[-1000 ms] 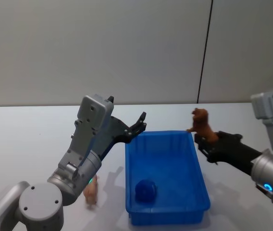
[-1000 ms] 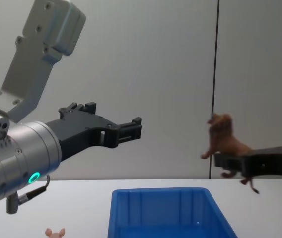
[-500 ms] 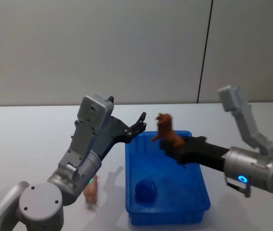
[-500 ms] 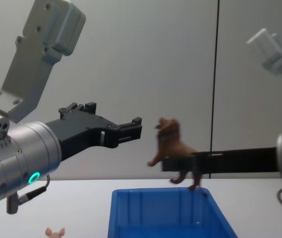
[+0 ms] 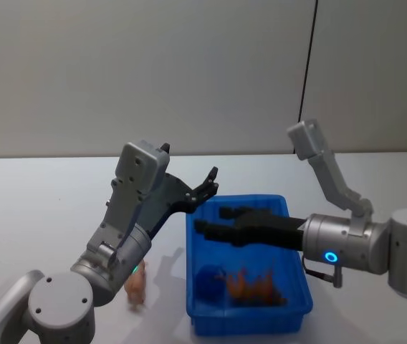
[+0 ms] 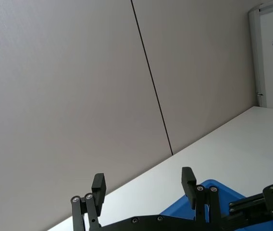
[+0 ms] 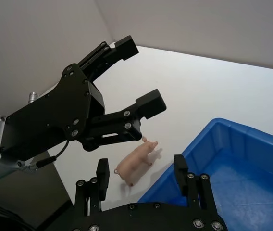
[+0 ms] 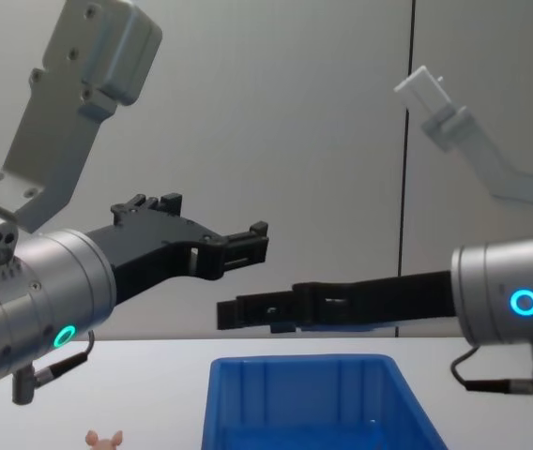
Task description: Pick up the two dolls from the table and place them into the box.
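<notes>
Now the brown doll (image 5: 250, 283) sits in the box (image 5: 250, 321) under my right jaws, spread wide and empty; next, my left jaws, open aloft, must drop to the pink doll (image 5: 136, 285) on the counter (image 5: 39, 208).

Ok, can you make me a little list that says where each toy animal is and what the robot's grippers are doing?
brown doll: inside the blue box, blurred
pink doll: on the table, beside the box's left side
right gripper: open, empty, above the box
left gripper: open, empty, raised near the box's far left corner
dolls in box: one of two
</notes>
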{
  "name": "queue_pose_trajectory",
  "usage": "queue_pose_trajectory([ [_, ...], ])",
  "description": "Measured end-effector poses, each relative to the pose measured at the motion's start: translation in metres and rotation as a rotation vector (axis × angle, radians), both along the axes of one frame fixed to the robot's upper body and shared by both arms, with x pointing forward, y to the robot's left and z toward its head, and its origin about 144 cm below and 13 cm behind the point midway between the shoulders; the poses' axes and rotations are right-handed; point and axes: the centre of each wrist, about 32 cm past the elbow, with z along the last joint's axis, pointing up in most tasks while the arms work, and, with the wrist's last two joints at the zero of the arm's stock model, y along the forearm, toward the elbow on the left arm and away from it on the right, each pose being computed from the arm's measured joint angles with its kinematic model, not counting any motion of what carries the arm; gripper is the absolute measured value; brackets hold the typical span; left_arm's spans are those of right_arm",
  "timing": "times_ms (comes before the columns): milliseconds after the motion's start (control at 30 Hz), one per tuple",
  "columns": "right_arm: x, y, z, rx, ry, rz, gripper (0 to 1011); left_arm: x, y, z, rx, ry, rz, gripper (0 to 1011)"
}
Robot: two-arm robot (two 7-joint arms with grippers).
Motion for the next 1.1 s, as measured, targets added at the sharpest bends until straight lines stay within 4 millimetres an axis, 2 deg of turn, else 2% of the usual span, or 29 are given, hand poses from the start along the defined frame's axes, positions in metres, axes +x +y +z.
queue_pose_trajectory([
  [100,0.002,0.002,0.0,0.005,0.008,0.01,854,0.0,0.0,0.0,0.0,0.0,0.0,1001],
  [267,0.004,0.006,0.001,0.013,0.021,0.029,998,0.0,0.0,0.0,0.0,0.0,0.0,1001],
  [433,0.005,0.005,0.001,0.012,0.023,0.031,1001,0.0,0.0,0.0,0.0,0.0,0.0,1001],
  [700,0.002,-0.011,0.001,-0.011,0.013,0.0,1001,0.0,0.0,0.0,0.0,0.0,0.0,1001],
  [1100,-0.011,-0.057,0.002,-0.055,-0.063,-0.114,1001,0.0,0.0,0.0,0.0,0.0,0.0,1001],
])
